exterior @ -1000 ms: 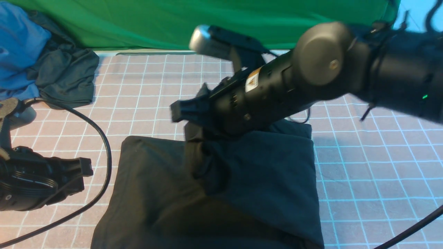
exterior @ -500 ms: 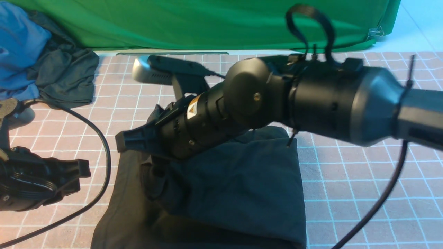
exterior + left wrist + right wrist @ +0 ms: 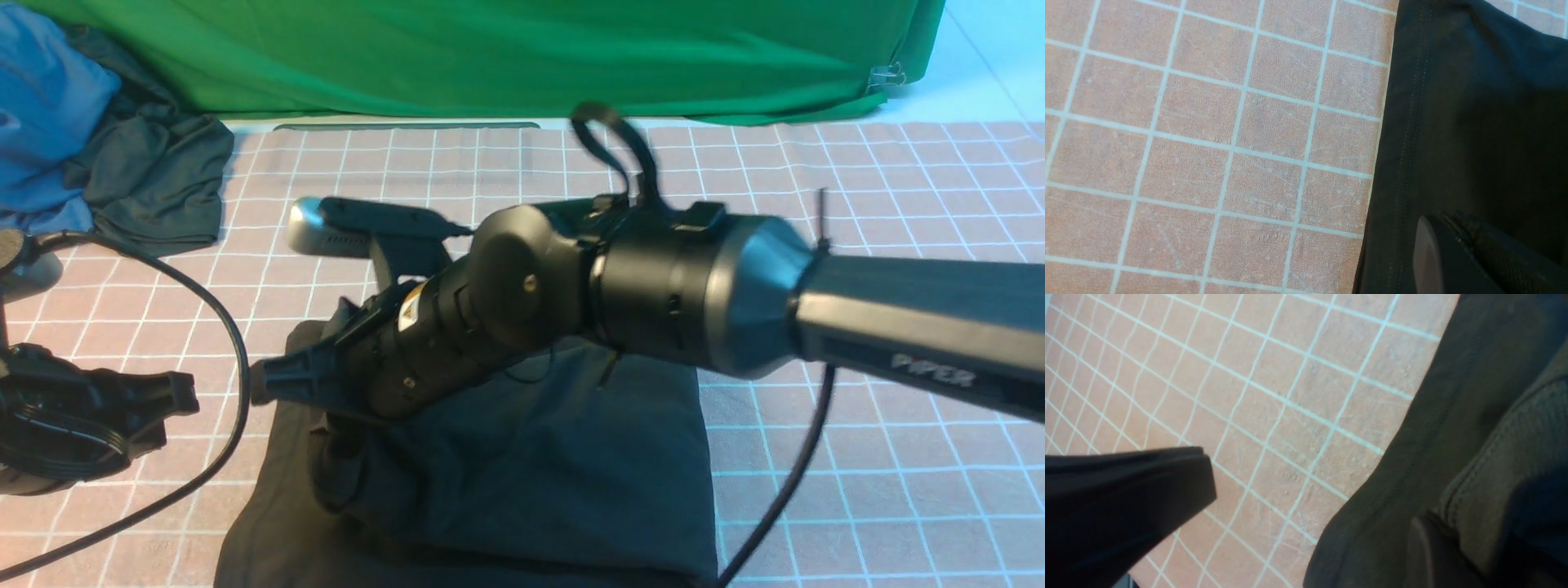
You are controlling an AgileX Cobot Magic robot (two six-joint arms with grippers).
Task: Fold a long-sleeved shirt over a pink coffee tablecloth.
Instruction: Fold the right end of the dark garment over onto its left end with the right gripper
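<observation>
2 arms over a pink checked tablecloth (image 3: 857,245). Black shirt (image 3: 539,474) lying near the front middle of it, partly folded, 1 layer doubled over another. Right arm (image 3: 653,286) reaching across from the right, low above the shirt, with the right gripper (image 3: 326,408) at the shirt's left edge, nearly closed and pinching a fold of the black cloth; in the right wrist view, a stitched hem (image 3: 1494,457) running into the grip, the left gripper showing over the pink squares. Left gripper (image 3: 175,400) at the left, just beside the shirt's edge, fully closed, holding nothing. Black cable (image 3: 220,327) looping over the cloth at the left. Blue garment (image 3: 41,106) and dark grey one (image 3: 163,180) bunched at the far left corner. Green cloth (image 3: 490,57) along the back.
</observation>
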